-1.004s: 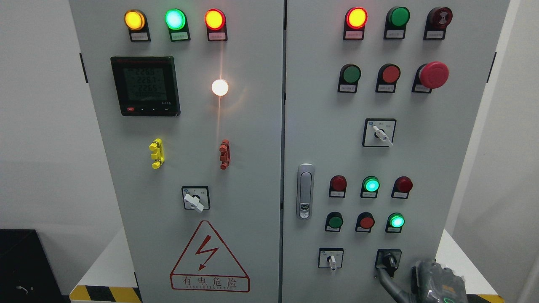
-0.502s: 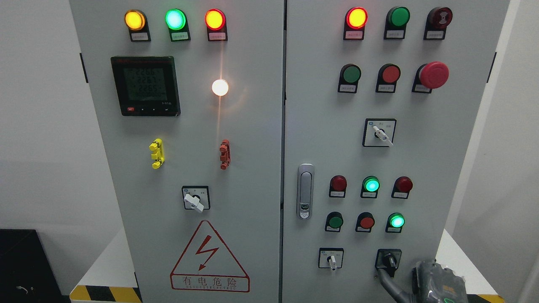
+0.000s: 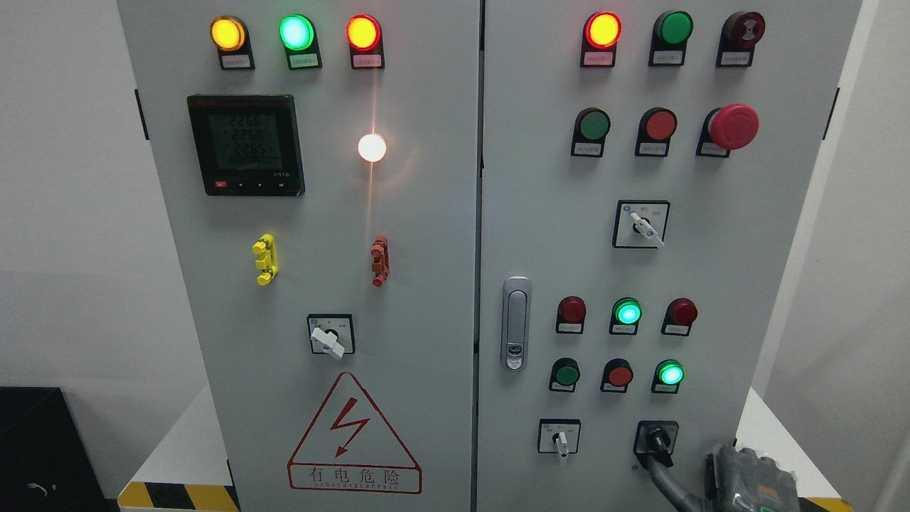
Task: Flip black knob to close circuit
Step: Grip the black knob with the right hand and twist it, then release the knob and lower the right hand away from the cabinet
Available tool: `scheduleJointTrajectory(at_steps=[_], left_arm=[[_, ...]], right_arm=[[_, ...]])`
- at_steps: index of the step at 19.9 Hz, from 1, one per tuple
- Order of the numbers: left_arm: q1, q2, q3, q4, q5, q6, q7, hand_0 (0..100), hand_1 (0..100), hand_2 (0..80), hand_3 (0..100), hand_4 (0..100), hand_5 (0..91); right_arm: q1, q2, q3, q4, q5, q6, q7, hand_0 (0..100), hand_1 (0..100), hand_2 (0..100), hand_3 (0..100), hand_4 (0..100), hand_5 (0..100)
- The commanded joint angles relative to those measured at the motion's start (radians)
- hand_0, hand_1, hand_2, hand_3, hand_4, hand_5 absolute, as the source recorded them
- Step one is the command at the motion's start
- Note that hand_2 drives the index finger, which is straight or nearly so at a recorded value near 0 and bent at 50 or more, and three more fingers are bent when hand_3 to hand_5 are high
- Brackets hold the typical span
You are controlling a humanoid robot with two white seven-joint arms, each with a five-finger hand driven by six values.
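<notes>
head view is showing a grey cabinet (image 3: 398, 284) with two doors, and the black knob (image 3: 660, 441) is sitting on the right door at the bottom right, just right of a small white selector switch (image 3: 560, 439). the knob's handle is lying with its long axis close to vertical, leaning slightly so the lower end is pointing down and a little to the right. the right hand (image 3: 750, 480) is coming in at the lower right corner, and one dark finger (image 3: 657, 475) is reaching up and touching the knob from below. whether the other fingers are spread or curled cannot be told, as the frame is cutting the hand off. above the knob, two green lamps (image 3: 669, 372) are glowing.
</notes>
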Motion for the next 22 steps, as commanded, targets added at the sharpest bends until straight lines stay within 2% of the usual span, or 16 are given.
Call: scheduleJointTrajectory(at_steps=[1,22], left_arm=[[0.006,0.0,0.0,0.0,0.0,0.0,0.0,12,56,0.0,0,0,0.0],[0.006,0.0,0.0,0.0,0.0,0.0,0.0,12,56,0.0,0,0,0.0]], right_arm=[[0.0,0.0,-0.029,-0.003,-0.006,0.001,0.0,0,0,91,100,99,100],[-0.01,0.005,-0.029,-0.037,-0.039,-0.004,-0.001,0,0,91,100,100,100]])
